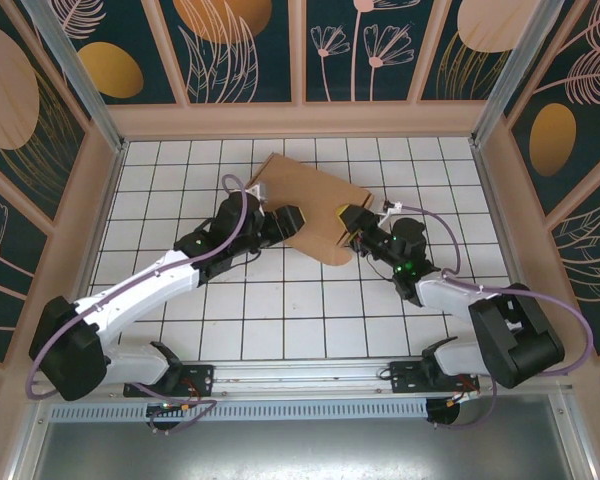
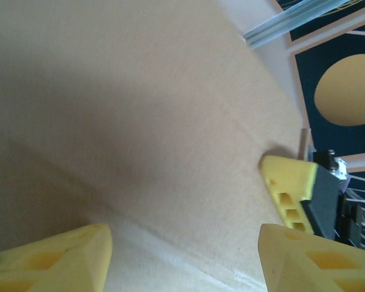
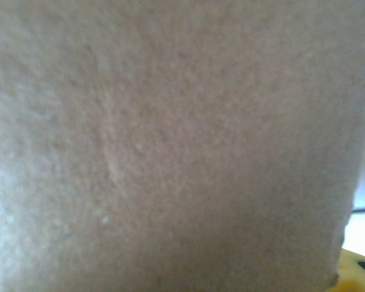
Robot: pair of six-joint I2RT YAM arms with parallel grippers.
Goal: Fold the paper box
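Top external view: the paper box [image 1: 315,205], a plain brown cardboard sheet with no print, is held up above the white gridded table [image 1: 280,320] by the right gripper, toward the far middle and turned at an angle to the grid lines. A rounded flap points toward the near side, between the two arms.

The left gripper [image 1: 288,222] is open over the sheet's face, reaching in from the lower left. The right gripper [image 1: 346,222] meets the right edge, reaching in from the lower right. The two grippers face each other across the near part of the cardboard.

Left wrist view: the left gripper's two yellow fingertips [image 2: 55,258] stand spread wide apart at the bottom corners, with the broad tan face of the cardboard just beyond them. A soft crease runs diagonally across the surface, and the part left of it is in shadow. At the cardboard's right edge a yellow finger [image 2: 289,188] of the right gripper touches the sheet.

Right wrist view: the cardboard sits very close to the camera and is blurred, with a sliver of yellow at the bottom right corner. Whether the right gripper's jaws are spread or pinching the edge cannot be told.

Dark walls [image 1: 240,50] painted with tan leaves and flowers surround the table.
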